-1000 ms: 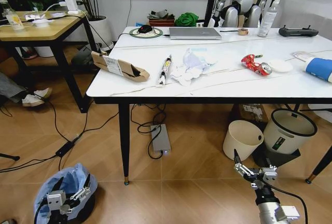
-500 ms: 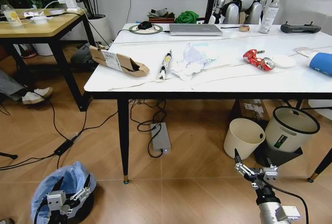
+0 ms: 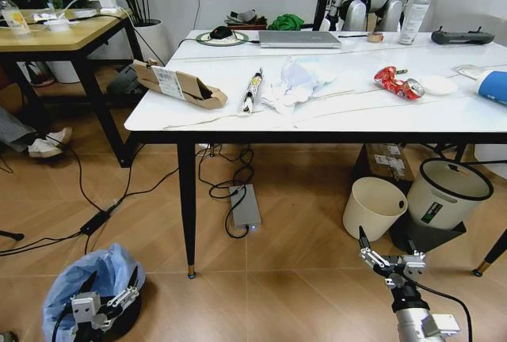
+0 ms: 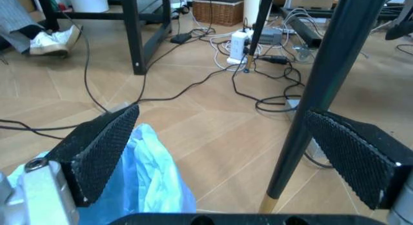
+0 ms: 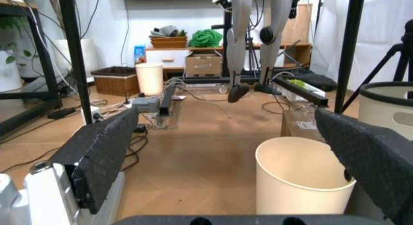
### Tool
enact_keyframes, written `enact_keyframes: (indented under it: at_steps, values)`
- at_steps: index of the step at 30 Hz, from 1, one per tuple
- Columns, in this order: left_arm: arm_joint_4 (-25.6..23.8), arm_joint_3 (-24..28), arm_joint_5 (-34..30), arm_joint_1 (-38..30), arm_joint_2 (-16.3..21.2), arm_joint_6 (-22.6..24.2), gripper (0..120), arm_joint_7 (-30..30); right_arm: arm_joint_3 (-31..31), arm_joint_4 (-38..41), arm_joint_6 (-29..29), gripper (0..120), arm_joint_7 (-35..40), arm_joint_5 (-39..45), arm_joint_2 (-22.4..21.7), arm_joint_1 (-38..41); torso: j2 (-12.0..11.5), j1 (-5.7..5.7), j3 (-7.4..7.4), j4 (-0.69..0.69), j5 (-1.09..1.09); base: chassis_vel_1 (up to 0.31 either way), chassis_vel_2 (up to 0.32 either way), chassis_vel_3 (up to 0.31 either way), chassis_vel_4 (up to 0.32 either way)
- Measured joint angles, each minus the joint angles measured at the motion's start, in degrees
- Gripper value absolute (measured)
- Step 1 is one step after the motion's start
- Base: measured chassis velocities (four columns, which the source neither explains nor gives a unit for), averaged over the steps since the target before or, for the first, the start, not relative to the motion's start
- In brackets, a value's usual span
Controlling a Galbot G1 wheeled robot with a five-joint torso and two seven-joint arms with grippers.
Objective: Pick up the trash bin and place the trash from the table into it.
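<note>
The trash bin (image 3: 89, 293), a dark round one lined with a crinkly light-blue bag (image 4: 150, 182), stands on the floor at my lower left. My left gripper (image 3: 108, 293) hangs open just over its near rim; the bag bulges beside one finger (image 4: 96, 146). My right gripper (image 3: 388, 259) is open and empty, low over the floor at the right. On the white marble table (image 3: 356, 117) lies the trash: a brown cardboard box (image 3: 179, 85), a long wrapper (image 3: 252, 91), crumpled tissues (image 3: 294, 87), a crushed red can (image 3: 396, 83) and a blue-white cup (image 3: 493, 86).
A black table leg (image 3: 186, 203) rises just beyond the bin. A cream bin (image 3: 374, 208) and a white bin (image 3: 445, 193) stand under the table's right side, ahead of my right gripper. Cables and a power brick (image 3: 245, 207) lie on the floor. A laptop (image 3: 299, 39) is at the table's back.
The whole picture has shifted a little, so the camera moved. Both grippers hold the same spots in the view and stay open.
</note>
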Motion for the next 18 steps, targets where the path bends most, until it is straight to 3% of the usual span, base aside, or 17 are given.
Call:
enact_keyframes:
  at_steps: [18]
  values:
    - [0.6,-0.3,0.0,0.2,1.4,0.3,100,-0.8,-0.6,0.0,0.0,100,0.0,0.0,0.8,0.9,-3.9,-1.00,-2.87,0.00,-0.01,0.000,0.000,0.000,0.000]
